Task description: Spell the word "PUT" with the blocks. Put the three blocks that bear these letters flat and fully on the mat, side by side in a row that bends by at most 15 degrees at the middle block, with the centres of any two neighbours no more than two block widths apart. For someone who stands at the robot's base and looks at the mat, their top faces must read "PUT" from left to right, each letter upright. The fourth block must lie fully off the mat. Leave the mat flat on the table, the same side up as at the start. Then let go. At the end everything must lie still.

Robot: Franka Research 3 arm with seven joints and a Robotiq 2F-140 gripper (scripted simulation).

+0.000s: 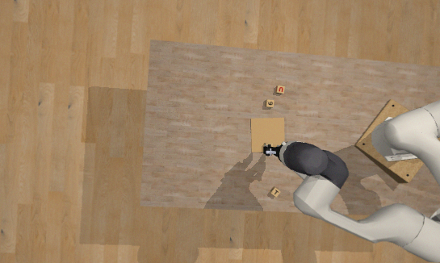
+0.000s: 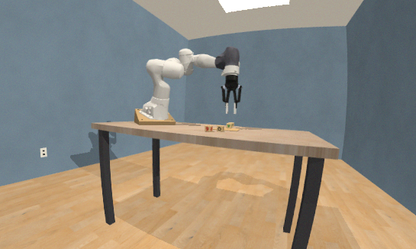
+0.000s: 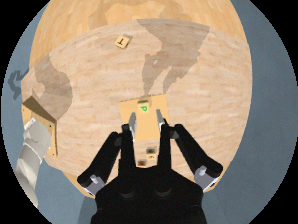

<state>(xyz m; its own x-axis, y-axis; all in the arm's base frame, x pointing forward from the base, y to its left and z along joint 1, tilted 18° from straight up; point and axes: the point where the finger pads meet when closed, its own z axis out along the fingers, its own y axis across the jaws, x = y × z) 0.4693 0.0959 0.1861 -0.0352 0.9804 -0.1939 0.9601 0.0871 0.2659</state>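
Wrist camera shows the end effector [image 3: 147, 124] hanging well above the bench [image 1: 196, 121], fingers partly parted and gripping nothing; the exterior view confirms daylight between them. Directly below, framed by the fingers, a block with a green letter [image 3: 143, 104] sits flat on the tan mat [image 3: 148, 137], close to one edge. I can read that letter from here: it is the P, and the other letters are accounted for elsewhere. From the top view it lies at the mat's edge nearest the T block [image 1: 275, 192], which I take as deliberate: it leaves room for two more blocks in the row.

Outward from there, the T block rests on bare bench, well apart from the mat. On the opposite side sit the red U block [image 1: 280, 89] and, nearer the mat, a block marked with a digit [image 1: 270, 103], the spare, already off the mat where it belongs. One letter placed, I reckon; U looks like the next fetch.
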